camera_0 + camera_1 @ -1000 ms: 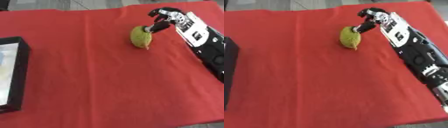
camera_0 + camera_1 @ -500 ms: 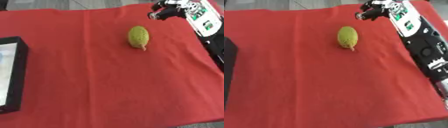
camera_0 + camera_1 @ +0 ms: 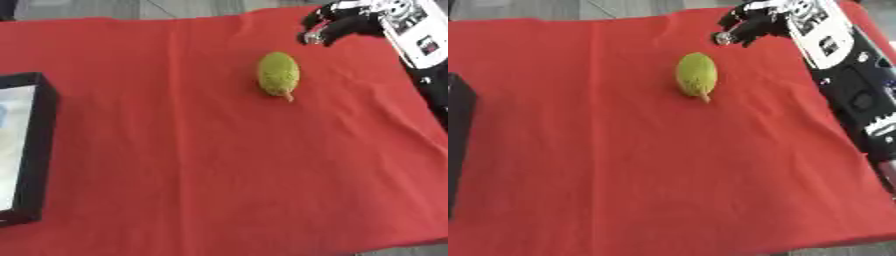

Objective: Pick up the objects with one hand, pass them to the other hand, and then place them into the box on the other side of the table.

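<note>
A green oval fruit (image 3: 278, 74) with a short stem at its near end lies on the red cloth, right of the middle and toward the far side. My right hand (image 3: 337, 27) hangs beyond it and to its right, near the far edge, apart from the fruit. Its fingers are curled and hold nothing. The right forearm (image 3: 833, 55) runs down the right side of the view. A black box (image 3: 39, 150) with a pale inside stands at the left edge. My left hand shows in neither view.
The red cloth (image 3: 219, 165) covers the whole table. Its far edge runs along the top of the view, with grey floor beyond.
My right hand, which touched the fruit's far right side a second ago, has drawn back up and to the right. The fruit stays on the cloth, turned slightly.
</note>
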Tool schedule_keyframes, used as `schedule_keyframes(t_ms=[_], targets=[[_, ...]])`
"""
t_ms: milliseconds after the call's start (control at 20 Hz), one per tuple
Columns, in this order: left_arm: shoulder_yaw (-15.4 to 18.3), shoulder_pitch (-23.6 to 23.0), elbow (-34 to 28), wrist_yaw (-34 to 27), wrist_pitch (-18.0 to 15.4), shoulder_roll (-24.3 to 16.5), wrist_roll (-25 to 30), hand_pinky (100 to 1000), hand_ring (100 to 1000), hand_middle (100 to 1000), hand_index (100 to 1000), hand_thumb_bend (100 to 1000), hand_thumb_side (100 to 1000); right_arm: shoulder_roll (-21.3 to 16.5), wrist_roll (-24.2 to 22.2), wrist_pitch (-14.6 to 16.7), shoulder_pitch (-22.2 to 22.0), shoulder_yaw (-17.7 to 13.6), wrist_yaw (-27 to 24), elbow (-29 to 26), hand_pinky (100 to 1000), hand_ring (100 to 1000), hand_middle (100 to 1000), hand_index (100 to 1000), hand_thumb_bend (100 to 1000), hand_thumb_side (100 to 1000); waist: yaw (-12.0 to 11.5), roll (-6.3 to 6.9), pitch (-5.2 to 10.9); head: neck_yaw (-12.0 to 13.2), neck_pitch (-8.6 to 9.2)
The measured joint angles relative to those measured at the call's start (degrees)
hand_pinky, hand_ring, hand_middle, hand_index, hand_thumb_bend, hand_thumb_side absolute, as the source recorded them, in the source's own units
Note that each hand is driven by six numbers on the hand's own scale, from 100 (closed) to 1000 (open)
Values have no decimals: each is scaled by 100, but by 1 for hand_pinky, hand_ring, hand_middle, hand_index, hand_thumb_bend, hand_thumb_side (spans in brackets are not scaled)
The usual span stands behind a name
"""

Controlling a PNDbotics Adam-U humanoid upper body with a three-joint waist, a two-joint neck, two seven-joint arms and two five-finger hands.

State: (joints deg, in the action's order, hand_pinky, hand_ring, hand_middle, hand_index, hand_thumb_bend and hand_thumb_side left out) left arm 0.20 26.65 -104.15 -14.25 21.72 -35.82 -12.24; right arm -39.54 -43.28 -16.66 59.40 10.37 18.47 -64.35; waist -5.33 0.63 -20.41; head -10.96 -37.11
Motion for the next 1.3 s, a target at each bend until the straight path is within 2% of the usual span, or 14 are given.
schedule_keyframes(t_ms=[300,350,600,850,1300], targets=[[1,1,0,0,4,0,-4,903,726,712,759,549,603,-1,-231,93,-51,109,71,-69,842,876,906,900,241,354,-4,1,-5,-3,0],[1,1,0,0,5,0,-5,903,726,712,758,549,602,-1,-260,110,-53,124,93,-70,847,878,909,910,264,282,-4,1,-7,-3,0],[1,1,-1,0,5,3,-4,903,726,712,755,549,599,1,-391,202,-118,209,235,-70,848,879,910,912,278,230,-22,4,-12,-4,0],[2,4,-1,0,6,45,-4,905,726,711,753,548,598,27,-474,257,-145,244,301,-65,846,879,911,913,282,216,-32,8,-18,-4,0],[2,5,-1,0,13,46,-11,906,725,709,749,548,596,53,-633,316,-145,282,241,-65,846,879,912,916,283,245,-40,-1,-29,-4,0]])
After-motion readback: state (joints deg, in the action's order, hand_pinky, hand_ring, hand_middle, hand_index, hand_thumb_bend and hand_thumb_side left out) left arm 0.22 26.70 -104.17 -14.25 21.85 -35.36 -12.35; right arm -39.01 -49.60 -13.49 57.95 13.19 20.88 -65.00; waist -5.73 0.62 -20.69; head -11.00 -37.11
